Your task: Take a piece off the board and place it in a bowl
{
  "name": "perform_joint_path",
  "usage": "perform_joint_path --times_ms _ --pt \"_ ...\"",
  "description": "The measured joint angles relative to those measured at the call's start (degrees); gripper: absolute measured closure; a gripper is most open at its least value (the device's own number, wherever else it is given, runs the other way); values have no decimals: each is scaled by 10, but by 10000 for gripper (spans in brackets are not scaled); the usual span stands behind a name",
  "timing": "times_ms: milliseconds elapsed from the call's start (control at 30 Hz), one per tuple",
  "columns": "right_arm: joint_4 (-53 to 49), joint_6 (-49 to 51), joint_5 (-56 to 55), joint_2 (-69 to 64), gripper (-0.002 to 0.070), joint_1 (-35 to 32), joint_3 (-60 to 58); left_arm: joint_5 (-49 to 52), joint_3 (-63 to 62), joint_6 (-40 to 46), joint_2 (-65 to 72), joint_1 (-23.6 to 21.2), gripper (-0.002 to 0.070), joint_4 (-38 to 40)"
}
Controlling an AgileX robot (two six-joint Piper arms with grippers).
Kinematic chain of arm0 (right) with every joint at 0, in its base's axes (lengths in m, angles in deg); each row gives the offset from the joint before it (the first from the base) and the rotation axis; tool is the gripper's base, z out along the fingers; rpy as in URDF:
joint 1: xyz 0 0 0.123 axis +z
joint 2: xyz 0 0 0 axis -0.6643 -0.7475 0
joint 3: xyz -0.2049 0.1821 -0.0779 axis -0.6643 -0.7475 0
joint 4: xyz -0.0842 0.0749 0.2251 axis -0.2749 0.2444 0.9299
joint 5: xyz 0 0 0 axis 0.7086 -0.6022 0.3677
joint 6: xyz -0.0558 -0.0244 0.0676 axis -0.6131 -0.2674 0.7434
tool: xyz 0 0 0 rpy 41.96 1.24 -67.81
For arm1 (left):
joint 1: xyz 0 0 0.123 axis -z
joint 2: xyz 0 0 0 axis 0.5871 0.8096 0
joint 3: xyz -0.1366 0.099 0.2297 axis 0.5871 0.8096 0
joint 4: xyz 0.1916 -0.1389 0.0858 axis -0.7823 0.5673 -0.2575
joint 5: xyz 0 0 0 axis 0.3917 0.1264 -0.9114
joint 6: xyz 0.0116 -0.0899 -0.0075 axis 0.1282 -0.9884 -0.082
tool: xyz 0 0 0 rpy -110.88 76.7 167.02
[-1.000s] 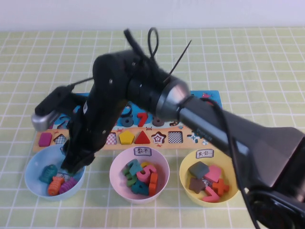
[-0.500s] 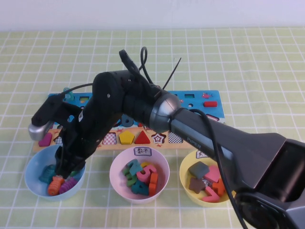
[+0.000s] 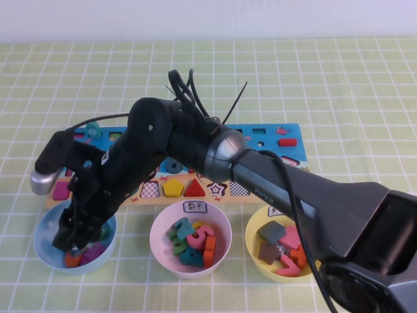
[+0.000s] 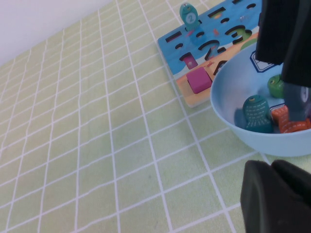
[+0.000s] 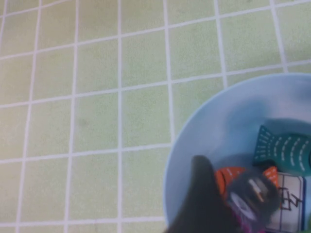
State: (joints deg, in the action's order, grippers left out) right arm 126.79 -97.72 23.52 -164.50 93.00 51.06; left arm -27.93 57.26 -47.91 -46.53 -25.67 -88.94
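My right arm reaches across the board (image 3: 287, 140) to the light blue bowl (image 3: 40, 248) at the front left. My right gripper (image 3: 65, 238) is down inside the bowl. In the right wrist view the gripper (image 5: 243, 204) is open, just above an orange piece and the bowl's white label (image 5: 289, 204). The left wrist view shows the bowl (image 4: 233, 77), the board's end (image 4: 194, 43) and the right gripper (image 4: 294, 97). My left gripper (image 4: 272, 167) is shut and empty, low over the mat beside the bowl.
The blue bowl holds a teal fish (image 5: 286, 148), orange and purple pieces. A pink bowl (image 3: 156, 228) of number pieces and a yellow bowl (image 3: 253, 228) of shape pieces stand to its right. A teal fish piece (image 3: 92, 128) stands on the board's left end.
My right gripper has come down and toward the front left, from above the bowl's far rim to inside the bowl, and has opened.
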Motion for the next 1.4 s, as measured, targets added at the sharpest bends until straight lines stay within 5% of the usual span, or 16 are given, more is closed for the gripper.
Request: perform_joint_path --times_ms 100,167,333,467,1067,1400 --pt "0 0 0 0 234 -1 0 0 0 0 0 0 680 0" --pt "1 1 0 0 261 -4 0 0 0 0 0 0 680 0" --pt "1 31 2 17 575 -23 -1 0 0 0 0 0 680 0" --pt "2 38 6 59 669 -44 -1 0 0 0 0 0 679 0" --pt "-18 62 58 228 691 -61 -33 0 0 0 0 0 680 0" --pt "-105 97 -54 410 691 -61 -278 0 0 0 0 0 680 0"
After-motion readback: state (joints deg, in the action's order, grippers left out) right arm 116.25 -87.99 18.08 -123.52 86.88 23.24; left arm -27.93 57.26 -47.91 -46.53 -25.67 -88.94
